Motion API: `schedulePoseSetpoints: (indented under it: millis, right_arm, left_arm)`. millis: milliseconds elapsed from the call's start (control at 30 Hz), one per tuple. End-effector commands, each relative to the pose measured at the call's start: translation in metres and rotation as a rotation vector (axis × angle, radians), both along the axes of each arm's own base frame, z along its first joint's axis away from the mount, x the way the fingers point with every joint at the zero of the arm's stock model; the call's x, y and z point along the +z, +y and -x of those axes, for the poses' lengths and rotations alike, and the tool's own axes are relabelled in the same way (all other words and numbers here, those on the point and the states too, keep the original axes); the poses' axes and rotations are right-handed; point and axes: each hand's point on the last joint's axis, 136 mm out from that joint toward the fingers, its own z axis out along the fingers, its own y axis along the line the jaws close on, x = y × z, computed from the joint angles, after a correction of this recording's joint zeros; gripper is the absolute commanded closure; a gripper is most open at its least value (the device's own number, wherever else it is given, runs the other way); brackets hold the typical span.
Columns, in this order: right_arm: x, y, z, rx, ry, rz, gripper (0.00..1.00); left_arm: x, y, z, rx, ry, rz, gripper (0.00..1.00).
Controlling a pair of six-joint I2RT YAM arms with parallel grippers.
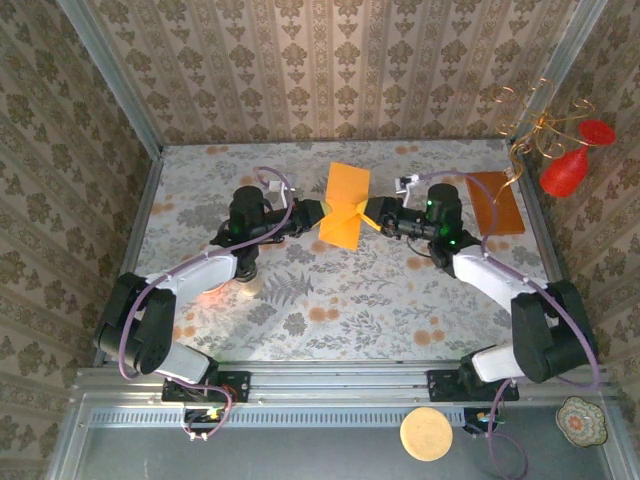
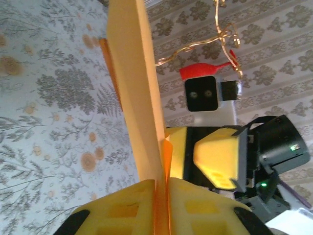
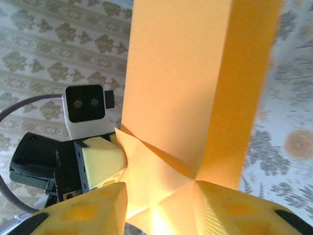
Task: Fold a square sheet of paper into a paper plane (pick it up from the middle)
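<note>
The square sheet of paper (image 1: pixel 346 190), bright orange-yellow and folded with creases, hangs upright above the middle of the table between my two grippers. My left gripper (image 1: pixel 316 216) is shut on its lower left edge. In the left wrist view the paper (image 2: pixel 134 73) rises from the pinched left gripper (image 2: pixel 161 185). My right gripper (image 1: pixel 370 213) stands on the opposite side, its jaws apart. In the right wrist view the paper (image 3: pixel 186 73) spans the gap of the right gripper (image 3: pixel 159 191), and one left fingertip (image 3: pixel 100 161) presses the fold from behind.
A darker brown-orange board (image 1: pixel 496 202) lies flat at the back right. Red glass ornaments on gold wire (image 1: pixel 565 170) hang beyond it by the right wall. A round tan disc (image 1: pixel 427 433) and a small patterned dish (image 1: pixel 582 418) sit on the front rail.
</note>
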Motion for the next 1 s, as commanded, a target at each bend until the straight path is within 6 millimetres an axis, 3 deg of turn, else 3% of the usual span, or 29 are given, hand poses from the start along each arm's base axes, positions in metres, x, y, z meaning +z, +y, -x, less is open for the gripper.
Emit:
schedulePoseSetpoints:
  millis: [0,133,233,333,467,633,767,967]
  right_arm:
    - [-0.005,-0.023,0.005,-0.066,-0.008,0.111,0.52]
    - [-0.015,-0.053,0.007,-0.168,0.008,0.300,0.42]
    - [-0.018,-0.073,0.008,-0.241,0.006,0.421,0.39]
    - [-0.020,-0.086,0.009,-0.289,0.006,0.495,0.38]
    - [-0.026,-0.095,0.008,-0.317,0.019,0.534,0.37]
    - [-0.038,-0.108,0.008,-0.362,0.063,0.561,0.37]
    - [-0.048,-0.124,0.010,-0.419,0.108,0.574,0.37]
    - [-0.062,-0.143,0.014,-0.477,0.164,0.570,0.37]
  left_arm:
    - [-0.007,0.010,-0.002,0.027,-0.042,-0.097,0.85]
    - [-0.026,0.030,-0.005,0.090,-0.062,-0.353,0.86]
    - [-0.041,0.053,-0.005,0.144,-0.097,-0.657,0.87]
    - [-0.051,0.077,-0.007,0.190,-0.149,-0.993,0.87]
    - [-0.056,0.085,-0.013,0.209,-0.209,-1.286,0.90]
    - [-0.067,0.079,-0.022,0.221,-0.276,-1.575,0.90]
    - [-0.086,0.061,-0.027,0.187,-0.316,-1.736,0.90]
    - [-0.131,0.021,-0.023,0.077,-0.265,-1.668,0.90]
